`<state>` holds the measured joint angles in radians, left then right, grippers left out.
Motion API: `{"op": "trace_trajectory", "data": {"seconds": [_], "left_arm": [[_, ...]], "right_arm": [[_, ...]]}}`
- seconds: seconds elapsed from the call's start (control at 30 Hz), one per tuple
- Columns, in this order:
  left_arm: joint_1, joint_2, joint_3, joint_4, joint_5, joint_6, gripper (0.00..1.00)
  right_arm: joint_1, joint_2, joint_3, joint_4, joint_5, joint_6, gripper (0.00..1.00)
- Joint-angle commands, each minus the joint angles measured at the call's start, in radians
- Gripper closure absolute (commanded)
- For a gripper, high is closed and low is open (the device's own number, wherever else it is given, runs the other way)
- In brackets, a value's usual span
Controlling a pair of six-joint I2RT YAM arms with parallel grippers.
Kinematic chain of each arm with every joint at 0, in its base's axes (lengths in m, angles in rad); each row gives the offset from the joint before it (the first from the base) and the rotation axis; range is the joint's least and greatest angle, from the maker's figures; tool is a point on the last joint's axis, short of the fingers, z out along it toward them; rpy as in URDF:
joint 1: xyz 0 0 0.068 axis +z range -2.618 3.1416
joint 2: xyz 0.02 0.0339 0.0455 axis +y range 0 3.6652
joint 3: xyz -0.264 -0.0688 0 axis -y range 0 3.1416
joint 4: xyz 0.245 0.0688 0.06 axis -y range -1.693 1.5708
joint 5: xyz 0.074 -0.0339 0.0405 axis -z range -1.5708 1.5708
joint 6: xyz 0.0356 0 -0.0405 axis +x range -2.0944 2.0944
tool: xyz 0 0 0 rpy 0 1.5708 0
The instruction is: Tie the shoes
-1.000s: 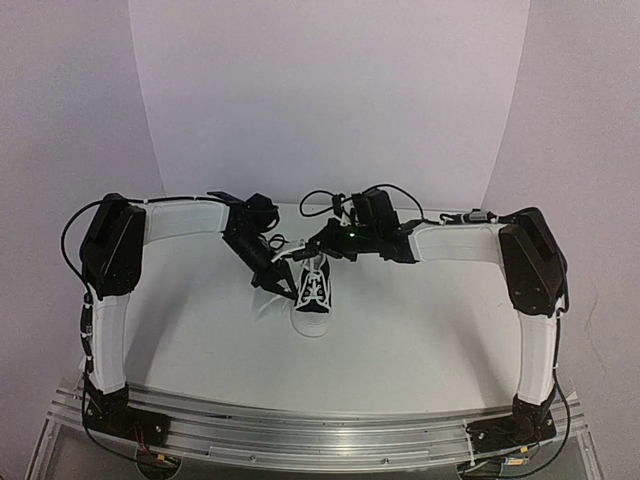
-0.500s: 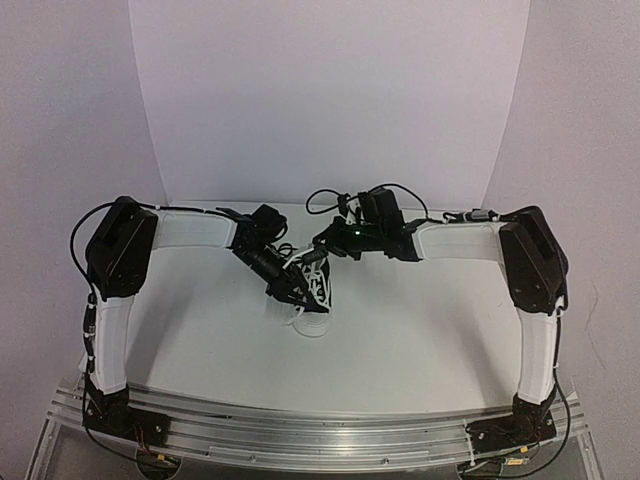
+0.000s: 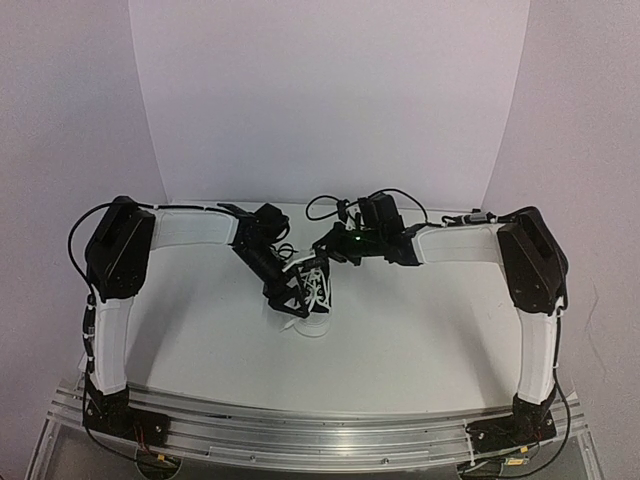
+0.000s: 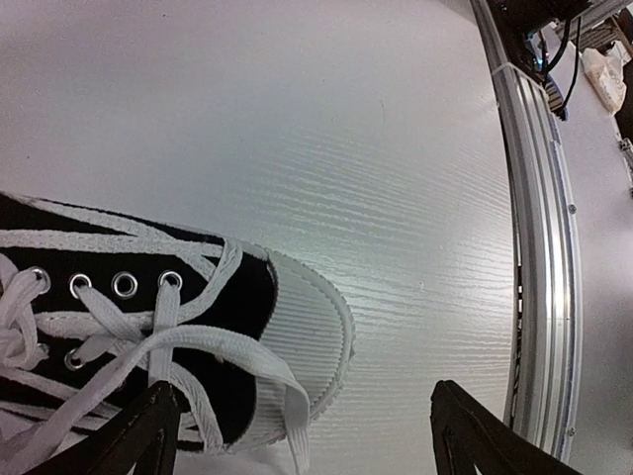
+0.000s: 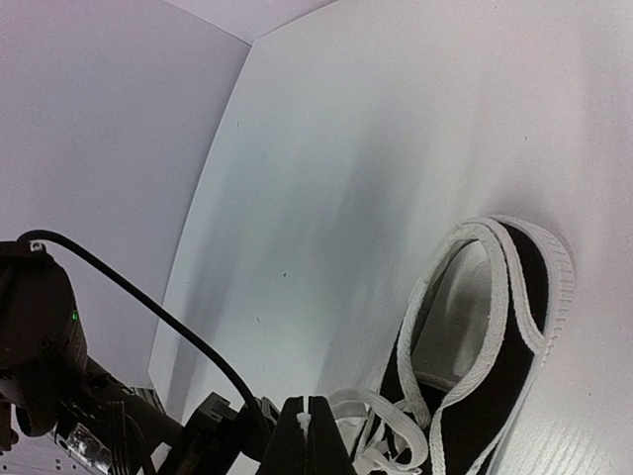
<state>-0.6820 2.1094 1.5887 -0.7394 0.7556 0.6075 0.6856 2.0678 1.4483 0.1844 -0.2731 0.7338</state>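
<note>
A white table [image 3: 420,335] holds the sneaker [image 3: 312,300] in its middle. The left gripper [image 4: 309,427] hangs wide apart over the toe, ready to grab; the right gripper [image 5: 305,442] pinches a lace [image 5: 310,423], maybe to pull

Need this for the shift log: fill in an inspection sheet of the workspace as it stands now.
Surface: white table, faint grain.
Job's things: black sneaker upright, toe toward the arm bases; white laces loose, no bow seen.
Clutter: nothing seen.
Grippers: left pincer open over the toe cap; right pincer closed by the heel, apparently pinching the laces.
Cables: black cable hangs free near the right pincer; more loop above that wrist.
Surroundings: pale backdrop; metal rail at the near edge.
</note>
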Motion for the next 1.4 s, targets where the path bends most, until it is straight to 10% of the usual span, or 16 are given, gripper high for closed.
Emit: {"op": "trace_trajectory", "data": {"seconds": [0.0,0.37,0.5,0.73,0.97,1.1,1.37], "left_arm": [[-0.027,-0.109,0.052,-0.132,-0.042,0.126,0.12],[0.031,-0.147,0.124,-0.21,0.102,0.188,0.25],[0.09,-0.15,0.108,-0.012,0.189,-0.026,0.38],[0.098,-0.116,0.039,0.421,0.048,-0.292,0.37],[0.08,-0.091,-0.031,0.549,0.007,-0.333,0.46],[0.076,-0.059,-0.008,0.542,-0.024,-0.34,0.73],[0.088,-0.089,-0.086,0.549,-0.049,-0.338,0.73]], "right_arm": [[0.022,-0.022,-0.001,0.024,0.004,-0.017,1.0],[0.022,-0.035,-0.01,0.024,0.03,-0.019,1.0],[0.022,-0.046,-0.012,0.023,0.033,-0.026,1.0],[0.03,-0.045,0.001,0.046,0.039,0.033,1.0],[0.042,-0.057,0.006,0.059,0.096,0.085,1.0],[0.043,-0.053,0.011,0.063,0.096,0.102,1.0],[0.043,-0.086,-0.005,0.063,0.129,0.101,1.0]]}}
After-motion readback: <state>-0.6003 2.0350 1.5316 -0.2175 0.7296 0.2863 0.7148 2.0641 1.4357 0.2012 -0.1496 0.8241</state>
